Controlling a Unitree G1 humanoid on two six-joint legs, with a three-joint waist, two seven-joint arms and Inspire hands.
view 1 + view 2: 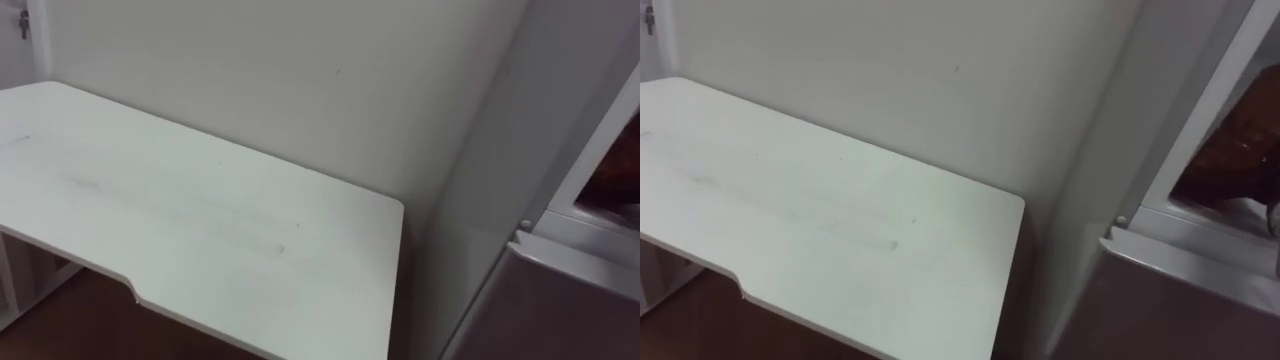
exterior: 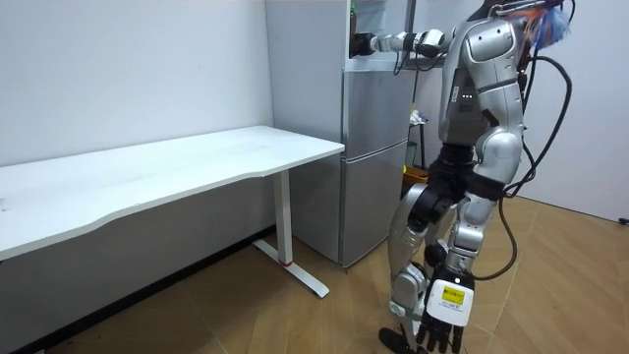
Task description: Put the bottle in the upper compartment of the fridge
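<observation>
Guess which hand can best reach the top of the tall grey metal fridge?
Probably right. The right hand is stretched out at the fridge's upper compartment; the left hand hangs low near the floor.

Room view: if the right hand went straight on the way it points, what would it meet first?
Probably the inside of the open upper compartment of the tall grey fridge: the right hand points level at it from the front. Depth is unclear, and what stands inside I cannot tell.

Looks like a bare test room or lab to me: plain white walls (image 2: 128,69), wood floor (image 2: 550,285), one long white desk (image 2: 177,167), a grey fridge (image 2: 373,187).
</observation>
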